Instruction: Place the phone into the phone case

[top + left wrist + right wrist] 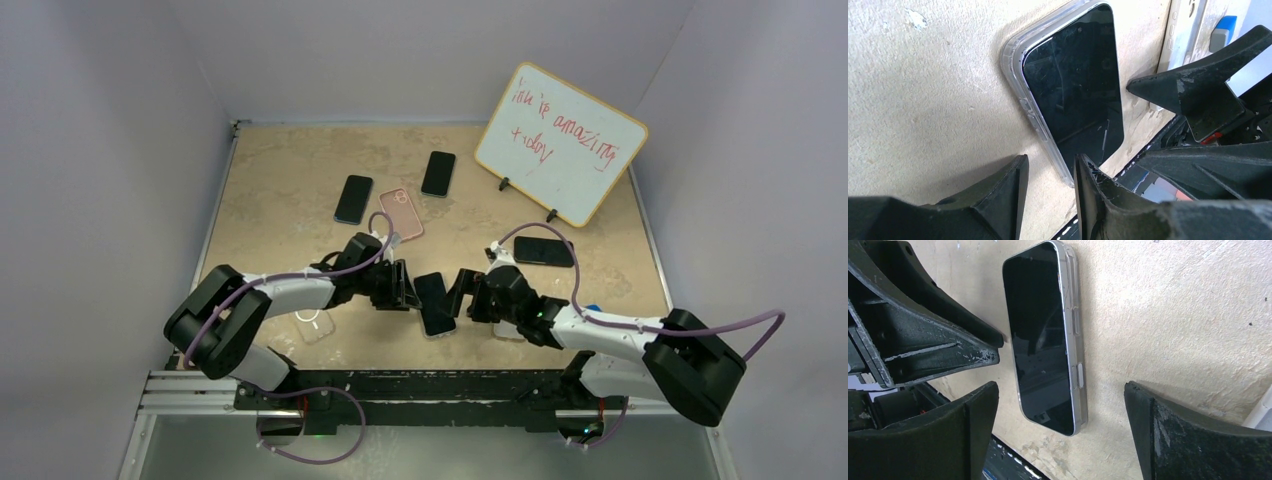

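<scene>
A black phone (434,303) lies screen up on the table inside a clear phone case (1015,65), between my two grippers. The case rim shows along the phone's long side in the left wrist view and in the right wrist view (1079,340). My left gripper (408,287) is just left of the phone, its jaws a narrow gap apart and empty (1050,161), with the case's near corner in front of that gap. My right gripper (463,292) is just right of the phone, wide open (1060,390) and holding nothing; the phone (1040,340) lies ahead between its fingers.
Two dark phones (353,198) (438,173) and a pink phone case lie farther back. Another dark phone (544,251) lies right. A whiteboard (560,142) stands at the back right. A clear case (314,323) lies under the left arm. A small blue thing (592,307) is by the right arm.
</scene>
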`<action>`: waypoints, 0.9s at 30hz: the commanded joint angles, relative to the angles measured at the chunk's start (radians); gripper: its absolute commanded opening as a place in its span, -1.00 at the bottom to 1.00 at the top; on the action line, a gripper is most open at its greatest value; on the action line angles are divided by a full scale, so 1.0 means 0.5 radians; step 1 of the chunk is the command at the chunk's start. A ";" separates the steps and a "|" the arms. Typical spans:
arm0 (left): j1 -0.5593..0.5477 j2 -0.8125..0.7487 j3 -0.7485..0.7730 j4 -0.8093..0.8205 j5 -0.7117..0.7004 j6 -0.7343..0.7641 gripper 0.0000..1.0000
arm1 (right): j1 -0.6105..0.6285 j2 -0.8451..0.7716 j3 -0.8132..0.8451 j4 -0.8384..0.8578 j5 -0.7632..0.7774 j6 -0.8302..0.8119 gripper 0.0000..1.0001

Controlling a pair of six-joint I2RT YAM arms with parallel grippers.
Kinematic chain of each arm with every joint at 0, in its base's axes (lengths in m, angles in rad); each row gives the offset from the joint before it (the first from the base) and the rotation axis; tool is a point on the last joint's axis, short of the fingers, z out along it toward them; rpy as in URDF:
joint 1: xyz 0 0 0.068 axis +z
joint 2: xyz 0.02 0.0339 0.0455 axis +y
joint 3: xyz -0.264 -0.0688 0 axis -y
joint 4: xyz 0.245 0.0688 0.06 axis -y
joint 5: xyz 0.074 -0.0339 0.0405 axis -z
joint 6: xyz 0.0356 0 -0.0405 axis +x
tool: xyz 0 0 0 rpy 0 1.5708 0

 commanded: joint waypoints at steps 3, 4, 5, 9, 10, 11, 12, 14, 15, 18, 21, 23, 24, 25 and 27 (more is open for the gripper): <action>0.021 -0.073 0.049 0.004 0.032 0.052 -0.12 | 0.002 0.032 0.060 0.022 -0.020 0.067 0.98; 0.023 -0.067 0.045 0.024 0.048 0.052 -0.10 | 0.004 0.037 0.069 0.022 -0.028 0.069 0.98; 0.022 -0.057 0.044 0.046 0.058 0.055 -0.10 | 0.003 0.046 0.078 0.019 -0.032 0.064 0.98; 0.020 0.002 0.071 0.107 0.093 0.077 -0.10 | -0.006 0.106 0.139 0.027 -0.064 0.004 0.98; 0.021 0.011 0.071 0.124 0.092 0.069 -0.12 | -0.008 0.126 0.155 0.030 -0.066 -0.010 0.98; 0.021 0.018 0.075 0.129 0.092 0.057 -0.13 | -0.009 0.148 0.167 0.038 -0.066 -0.019 0.98; 0.020 0.029 0.082 0.130 0.089 0.062 -0.15 | -0.008 0.167 0.170 0.058 -0.066 -0.021 0.98; 0.020 0.050 0.082 0.130 0.078 0.059 -0.17 | -0.009 0.205 0.175 0.097 -0.118 -0.017 0.98; 0.022 0.055 0.076 0.134 0.073 0.056 -0.17 | -0.008 0.224 0.181 0.113 -0.125 -0.017 0.98; 0.020 0.074 0.041 0.178 0.069 0.051 -0.20 | -0.010 0.327 0.207 0.165 -0.146 -0.052 0.98; 0.022 0.105 0.010 0.209 0.064 0.036 -0.27 | -0.008 0.460 0.238 0.276 -0.163 -0.067 0.98; 0.022 0.130 0.009 0.208 0.074 0.035 -0.32 | -0.009 0.544 0.263 0.361 -0.188 -0.066 0.97; 0.020 0.136 0.010 0.209 0.076 0.040 -0.35 | -0.009 0.581 0.272 0.399 -0.219 -0.058 0.97; 0.020 0.138 0.010 0.207 0.076 0.045 -0.40 | -0.009 0.611 0.273 0.450 -0.257 -0.046 0.98; 0.023 0.130 0.001 0.210 0.068 0.056 -0.52 | -0.013 0.654 0.227 0.585 -0.376 0.039 0.98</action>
